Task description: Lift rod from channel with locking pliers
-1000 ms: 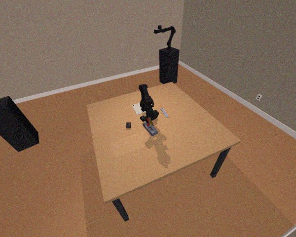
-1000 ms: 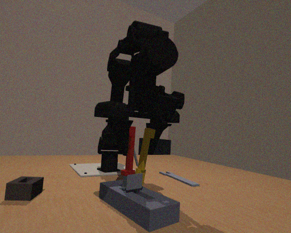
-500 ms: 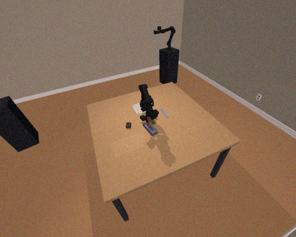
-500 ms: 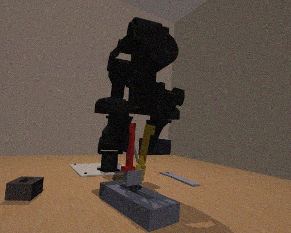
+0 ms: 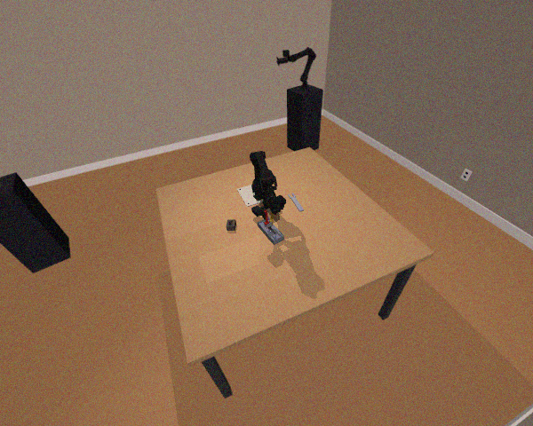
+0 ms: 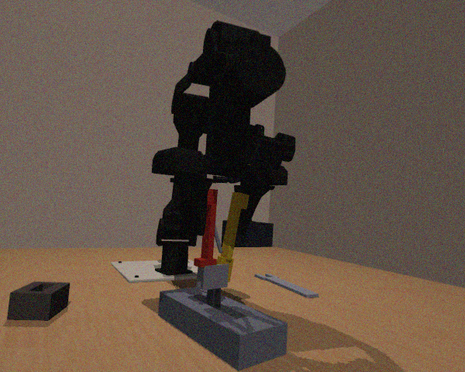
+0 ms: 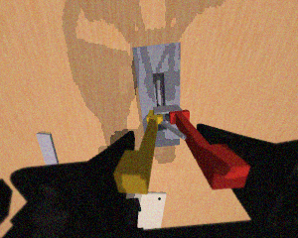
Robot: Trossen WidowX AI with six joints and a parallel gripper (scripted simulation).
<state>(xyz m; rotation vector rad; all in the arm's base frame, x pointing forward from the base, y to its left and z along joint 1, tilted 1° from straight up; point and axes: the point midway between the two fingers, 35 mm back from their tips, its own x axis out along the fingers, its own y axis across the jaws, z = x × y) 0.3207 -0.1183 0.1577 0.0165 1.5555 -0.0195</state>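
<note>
The locking pliers, with one red and one yellow handle, stand nearly upright, jaws down, handles spread. My gripper is shut on the handles, one finger on each side. The grey channel block is beneath. The dark jaws reach down to its slot, with the steel head just above its top; how deep the tips are is hidden. The rod lies in the slot in the wrist view. The dark holster stands apart, its slot empty.
A flat grey bar lies on the table to one side of the block. The white base plate is behind, under the arm. Black pedestals stand beyond the table.
</note>
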